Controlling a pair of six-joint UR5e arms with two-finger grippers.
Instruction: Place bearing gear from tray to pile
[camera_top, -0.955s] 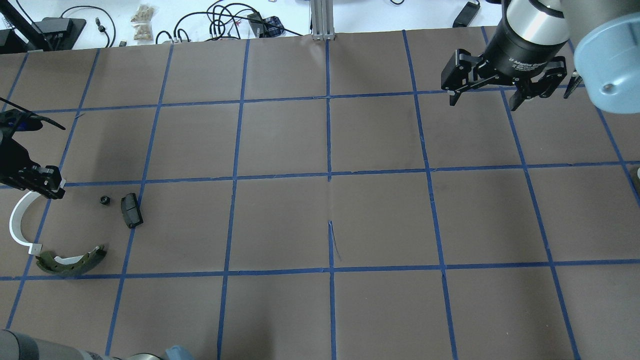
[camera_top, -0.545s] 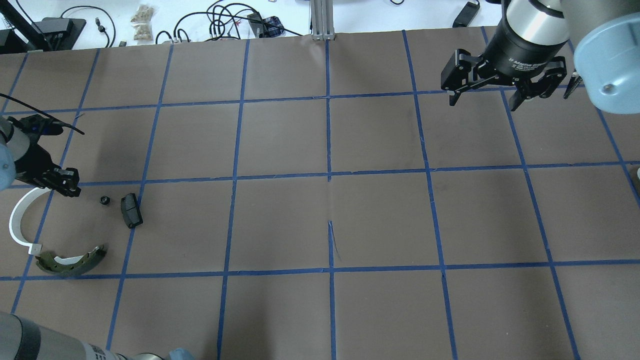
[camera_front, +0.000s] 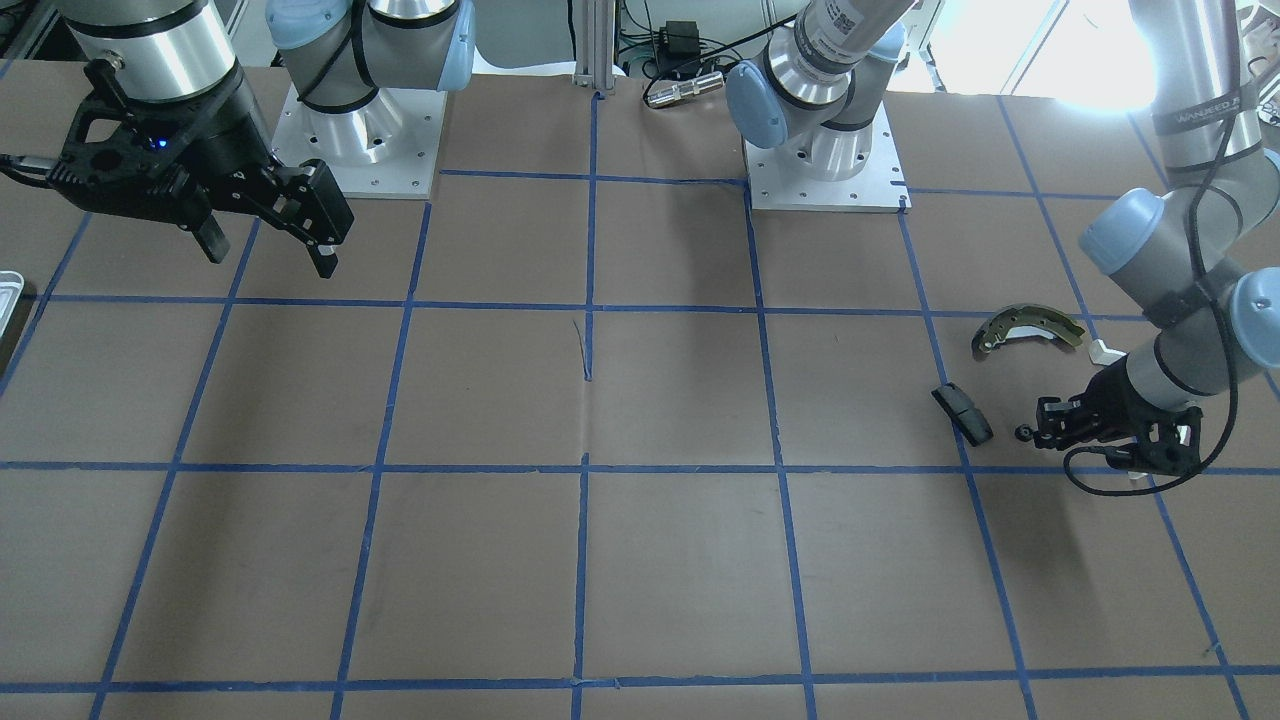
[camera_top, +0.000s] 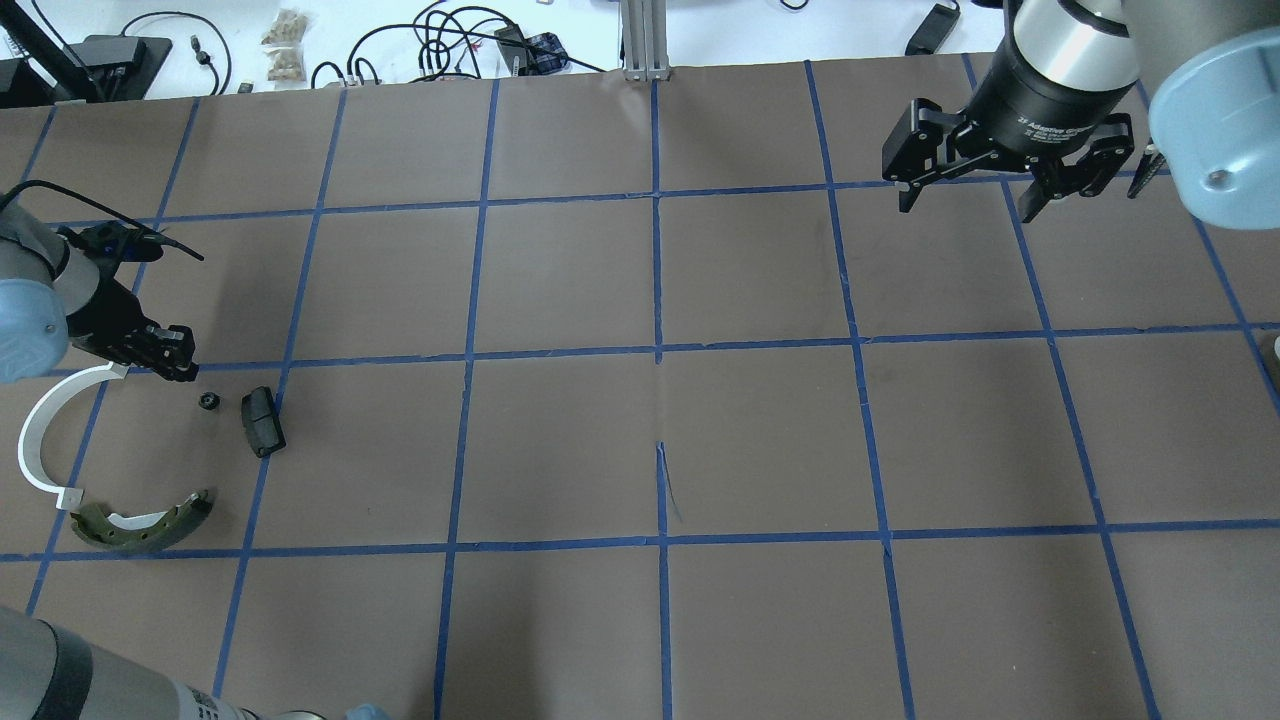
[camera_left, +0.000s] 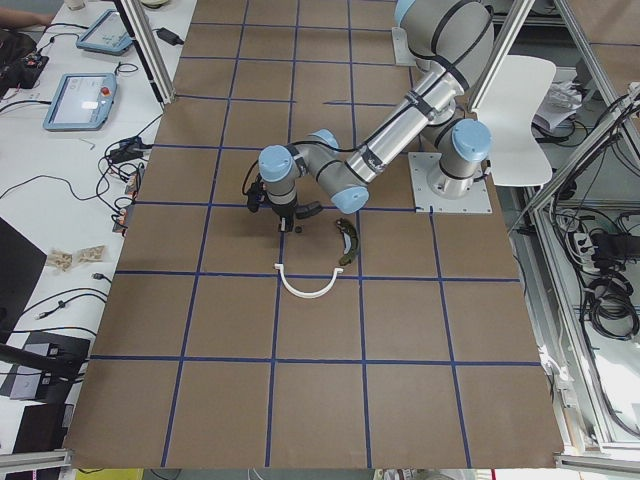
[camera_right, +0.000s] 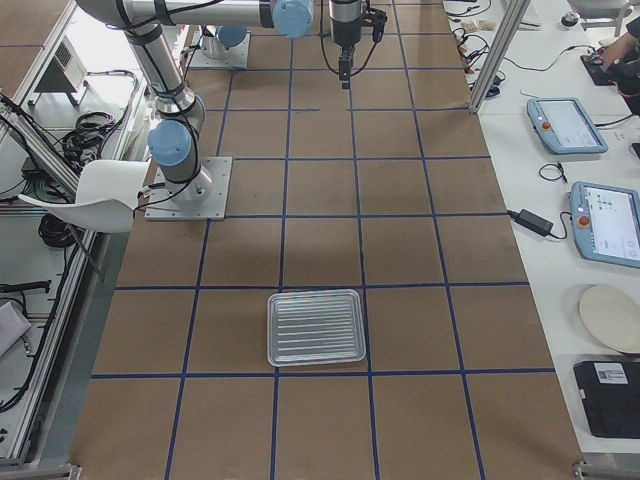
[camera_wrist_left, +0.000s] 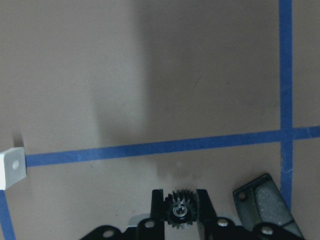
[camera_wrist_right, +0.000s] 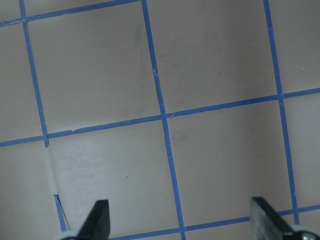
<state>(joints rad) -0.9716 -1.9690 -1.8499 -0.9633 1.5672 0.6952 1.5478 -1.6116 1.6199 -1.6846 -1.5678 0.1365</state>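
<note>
The small black bearing gear (camera_top: 208, 401) lies on the brown table among the pile: black oblong block (camera_top: 262, 420), white half-ring arc (camera_top: 35, 450) and olive brake shoe (camera_top: 140, 525). My left gripper (camera_top: 178, 362) hangs just above the gear and clear of it. In the left wrist view the gear (camera_wrist_left: 180, 215) shows in the narrow gap of the gripper (camera_wrist_left: 180, 196), with the block (camera_wrist_left: 265, 205) to its right. My right gripper (camera_top: 968, 208) is wide open and empty, high over the far right. The silvery tray (camera_right: 316, 293) lies empty at the table's right end.
Cables and small parts (camera_top: 450, 40) lie beyond the table's far edge beside an aluminium post (camera_top: 645, 40). The two arm bases (camera_front: 360, 150) (camera_front: 825, 160) stand on the robot's side. Blue tape lines grid the table.
My left gripper has moved in from the table's left edge toward the gear. The gear, the pile parts and the right gripper have not moved.
</note>
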